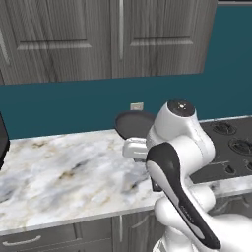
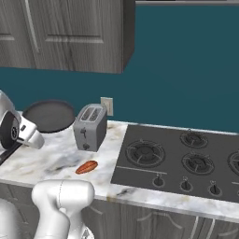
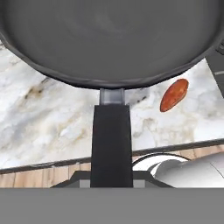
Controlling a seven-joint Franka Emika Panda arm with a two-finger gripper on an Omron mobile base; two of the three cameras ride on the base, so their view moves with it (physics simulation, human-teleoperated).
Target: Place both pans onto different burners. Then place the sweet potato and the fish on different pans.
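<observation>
Step in hand, by the look of it: carrying the first pan (image 3: 109,39) to a burner. Gripping the pan's long handle (image 3: 111,144), running from bottom centre of the hand view up to the bowl across the top; fingers hidden under the handle, closed on it. Held clear of the marble counter (image 3: 52,118), which shows below the bowl. Same pan at centre of the left base view (image 1: 133,123), behind the arm's white elbow, and at middle left of the right base view (image 2: 49,115), raised and tilted against the teal wall.

Orange-brown oval, likely the sweet potato (image 2: 87,166), lying on the counter at lower left of centre in the right base view, in front of the toaster (image 2: 91,127); also at right of the hand view (image 3: 174,94). Cannot tell where the second pan or the fish is.

Cooktop (image 2: 140,172) at lower right of the right base view, burners bare; nearest one (image 2: 145,152) just right of the toaster.

Next move calls for swinging the pan rightward past the toaster without clipping it, levelling the bowl, centring it over a burner, then lowering before letting go of the handle
</observation>
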